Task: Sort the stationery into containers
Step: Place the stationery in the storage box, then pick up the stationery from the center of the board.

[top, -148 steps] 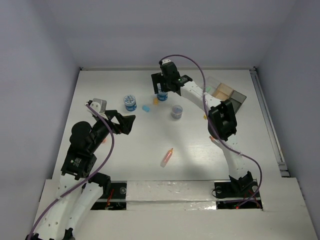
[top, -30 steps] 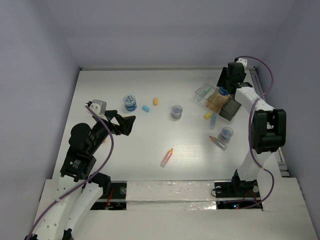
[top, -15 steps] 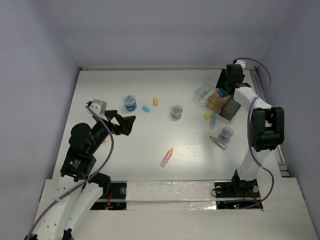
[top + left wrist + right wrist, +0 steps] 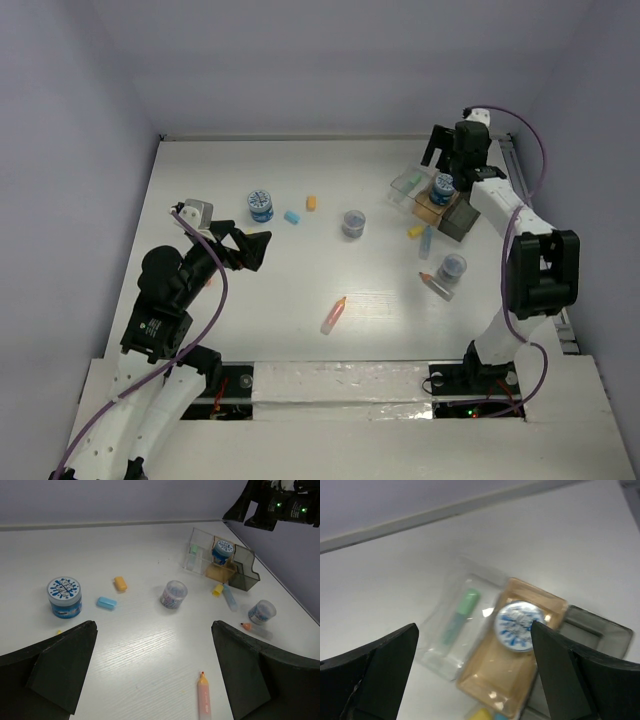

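**Both pincers wide open, jar resting in the tan tray**

On your white table [image 4: 300, 280], the right gripper [image 4: 474, 650] hung over the containers at the far right, its fingers spread fully apart and gripping nothing. Your left gripper [image 4: 152, 650] hovered at the near left, equally wide and empty. Below the right one lay a clear plastic rectangular box [image 4: 437, 640] holding a green stick [image 4: 466, 602]. Beside it came a tan shallow tray [image 4: 490, 675], then a dark shallow rectangular tray [image 4: 600, 630]. A small round jar with a blue-white lid [image 4: 519, 626] sat in the tan tray.
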Motion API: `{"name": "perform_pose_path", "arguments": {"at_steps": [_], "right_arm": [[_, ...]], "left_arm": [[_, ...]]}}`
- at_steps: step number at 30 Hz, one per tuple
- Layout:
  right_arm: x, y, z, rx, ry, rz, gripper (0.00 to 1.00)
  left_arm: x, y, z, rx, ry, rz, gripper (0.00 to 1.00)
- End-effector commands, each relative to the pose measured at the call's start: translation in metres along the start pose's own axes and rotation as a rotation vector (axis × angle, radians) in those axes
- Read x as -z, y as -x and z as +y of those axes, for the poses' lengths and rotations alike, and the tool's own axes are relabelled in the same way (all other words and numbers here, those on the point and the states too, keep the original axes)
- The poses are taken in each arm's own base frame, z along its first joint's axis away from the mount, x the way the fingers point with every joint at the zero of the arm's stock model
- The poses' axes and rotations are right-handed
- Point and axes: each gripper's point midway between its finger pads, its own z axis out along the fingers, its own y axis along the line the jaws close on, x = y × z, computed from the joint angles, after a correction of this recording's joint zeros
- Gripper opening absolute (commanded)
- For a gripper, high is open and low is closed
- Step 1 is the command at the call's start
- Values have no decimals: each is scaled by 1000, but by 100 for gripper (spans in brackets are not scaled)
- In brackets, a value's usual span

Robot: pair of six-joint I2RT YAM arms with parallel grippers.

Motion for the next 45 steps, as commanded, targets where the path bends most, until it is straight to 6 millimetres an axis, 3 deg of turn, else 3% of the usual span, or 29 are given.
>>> {"name": "perform_pose_path", "arguments": {"at_steps": [1,4,5,9,13,16,21,22,23,24,25,26,28,29,31,32,33,35,36,37,39,42,45], "right_arm": [[38,26,90,99,266,-91,100],[45,-2,130,198,380,-18,100],[53,-7,151,244,423,-12,99],[64,-45,189,339,492,70,96],[80,-70,222,380,567,107,86],[93,-86,255,391,655,127,85],[106,-117,314,415,759,153,96],[98,-137,323,433,762,183,100],[107,-134,344,436,799,159,100],[108,-140,353,446,808,165,100],[99,-162,361,468,809,198,100],[109,-156,381,474,842,170,100],[109,-170,393,508,842,193,100],[102,-191,398,548,839,215,100],[104,-191,413,570,840,203,100],[99,-212,417,595,839,230,100],[98,-205,424,588,842,218,100],[96,-213,431,587,842,222,100],[84,-221,429,591,799,222,100],[82,-213,435,570,796,198,100],[71,-217,440,557,776,172,100],[62,-213,449,498,761,135,91],[57,-203,457,452,750,80,89]], "left_arm": [[2,29,-10,-20,-27,-76,99],[2,29,-7,-20,-18,-77,99],[2,30,-8,-19,-17,-79,99],[2,30,-7,-20,-12,-79,99],[2,30,-7,-19,-11,-81,99],[2,30,-6,-17,-6,-81,99],[4,33,-1,-16,23,-93,99],[5,35,0,-16,32,-99,99],[6,37,3,-17,44,-105,99],[7,38,4,-17,49,-110,99],[8,39,5,-15,58,-113,99],[8,39,5,-17,61,-115,99],[8,39,6,-16,61,-114,99],[8,39,6,-16,61,-114,99],[9,40,5,-17,58,-118,99],[10,41,4,-18,57,-121,99],[9,40,5,-17,59,-120,99],[10,40,4,-18,57,-121,99],[10,40,4,-18,57,-121,99],[10,39,2,-18,47,-118,99],[9,40,2,-16,46,-117,99],[9,39,1,-18,41,-116,99],[9,39,1,-18,40,-114,99]]}}
